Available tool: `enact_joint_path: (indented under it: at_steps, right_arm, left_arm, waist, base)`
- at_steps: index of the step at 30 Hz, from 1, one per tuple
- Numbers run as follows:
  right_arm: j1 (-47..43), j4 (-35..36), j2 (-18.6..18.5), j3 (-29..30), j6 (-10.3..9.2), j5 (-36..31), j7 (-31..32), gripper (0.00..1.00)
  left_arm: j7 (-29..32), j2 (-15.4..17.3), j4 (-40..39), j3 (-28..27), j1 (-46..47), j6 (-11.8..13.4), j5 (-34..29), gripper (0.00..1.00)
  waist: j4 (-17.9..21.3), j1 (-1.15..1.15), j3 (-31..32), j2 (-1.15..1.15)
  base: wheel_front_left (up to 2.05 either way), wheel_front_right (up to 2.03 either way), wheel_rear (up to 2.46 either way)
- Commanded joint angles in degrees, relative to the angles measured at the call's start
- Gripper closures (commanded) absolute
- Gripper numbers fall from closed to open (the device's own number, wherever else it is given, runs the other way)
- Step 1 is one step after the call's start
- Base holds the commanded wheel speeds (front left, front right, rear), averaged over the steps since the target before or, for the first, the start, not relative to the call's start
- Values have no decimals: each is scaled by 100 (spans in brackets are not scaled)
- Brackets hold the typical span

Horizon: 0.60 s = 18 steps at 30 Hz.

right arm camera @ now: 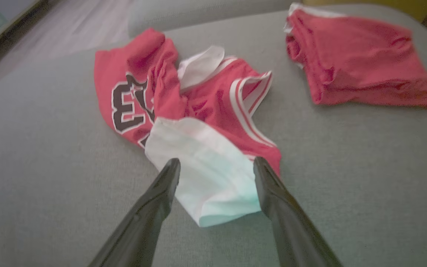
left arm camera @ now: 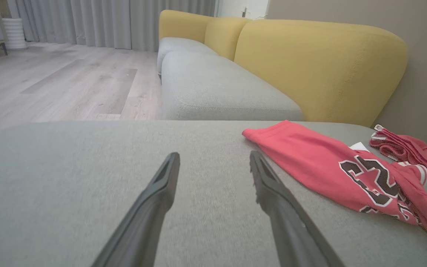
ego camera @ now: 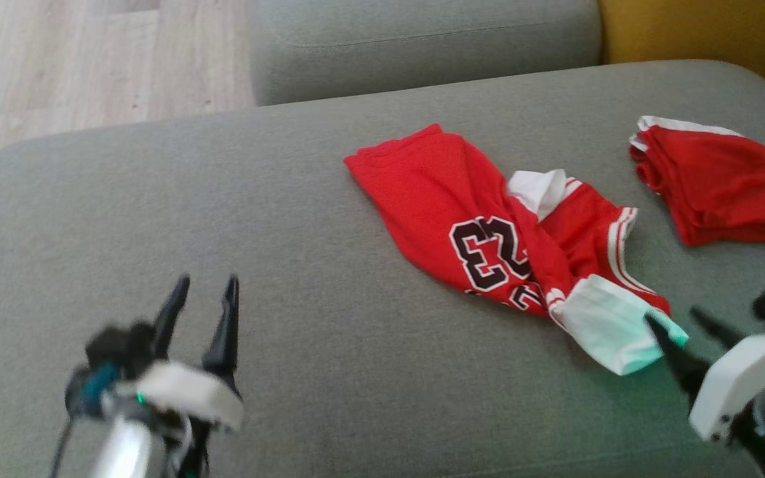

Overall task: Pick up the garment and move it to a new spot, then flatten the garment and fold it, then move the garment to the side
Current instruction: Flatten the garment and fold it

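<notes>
The right gripper [right arm camera: 216, 163] has its fingers apart, and the white end of the jersey [right arm camera: 213, 104] lies between the tips. Whether they touch the cloth I cannot tell. The jersey lies crumpled on the grey seat [ego camera: 223, 199], toward its right side, the number 23 facing up. Farther right, apart from it, lies a folded red garment [ego camera: 714, 186]. The left gripper [ego camera: 207, 282] — fingers also apart — hovers over bare seat, well left of the jersey.

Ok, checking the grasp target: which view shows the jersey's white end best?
Right wrist view: the white end lies large and whole, framed by the right pincer. The head view shows it smaller, by that pincer's tip. The left wrist view hardly catches it.
</notes>
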State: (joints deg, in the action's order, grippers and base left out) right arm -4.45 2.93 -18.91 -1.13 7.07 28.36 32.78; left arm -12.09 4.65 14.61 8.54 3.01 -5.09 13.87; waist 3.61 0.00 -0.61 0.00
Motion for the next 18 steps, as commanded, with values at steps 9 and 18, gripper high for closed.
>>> enact_joint_path:
  at_steps: [9, 18]
  right_arm:
    - [664, 565, 972, 628, 42, -510, -1545, 0]
    - [1320, -254, 1463, 94, 42, -518, -2733, 0]
  left_arm:
    - [2161, 558, 203, 424, 2577, -232, 1052, 0]
    - [3474, 1018, 1395, 1843, 4359, -238, 2438, 0]
  waist:
    - [586, 0, -523, 0]
    - [1371, 0, -1311, 0]
  base:
    - [0, 0, 0]
    - [0, 0, 0]
